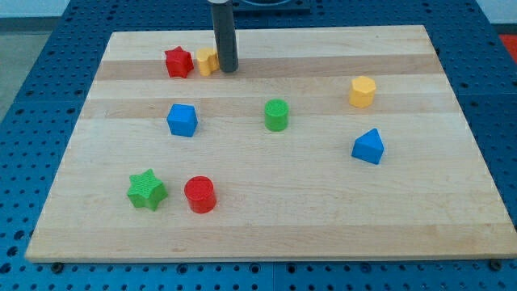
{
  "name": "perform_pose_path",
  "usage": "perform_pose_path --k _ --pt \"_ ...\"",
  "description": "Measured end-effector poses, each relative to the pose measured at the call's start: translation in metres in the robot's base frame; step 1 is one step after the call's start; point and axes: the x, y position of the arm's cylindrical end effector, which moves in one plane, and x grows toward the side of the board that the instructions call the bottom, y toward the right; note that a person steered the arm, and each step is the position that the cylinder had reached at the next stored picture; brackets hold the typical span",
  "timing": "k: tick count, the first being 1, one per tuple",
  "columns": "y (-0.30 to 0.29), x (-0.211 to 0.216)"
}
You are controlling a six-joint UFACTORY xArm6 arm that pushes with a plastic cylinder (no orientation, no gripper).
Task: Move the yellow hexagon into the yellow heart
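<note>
The yellow hexagon (363, 91) sits at the view's right, upper part of the wooden board. The yellow heart (207, 61) lies near the view's top left, touching or nearly touching the red star (178, 62) on its left. My dark rod comes down from the top edge, and my tip (229, 69) rests just to the right of the yellow heart, close against it and partly hiding its right side. The hexagon is far to the right of my tip.
A blue cube (182, 120) lies left of centre. A green cylinder (276, 115) is at the centre. A blue triangular block (368, 147) is at the right. A green star (146, 190) and a red cylinder (199, 195) sit at the lower left. The board (266, 234) ends on blue pegboard.
</note>
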Motion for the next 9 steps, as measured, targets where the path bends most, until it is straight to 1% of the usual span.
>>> perform_pose_path --k 1,2,3,5,6,7,9 --pt "0.019 0.016" --pt "0.060 0.043" --pt "0.079 0.079" --pt "0.151 0.116" --pt "0.207 0.116" --pt "0.238 0.112" --pt "0.235 0.059"
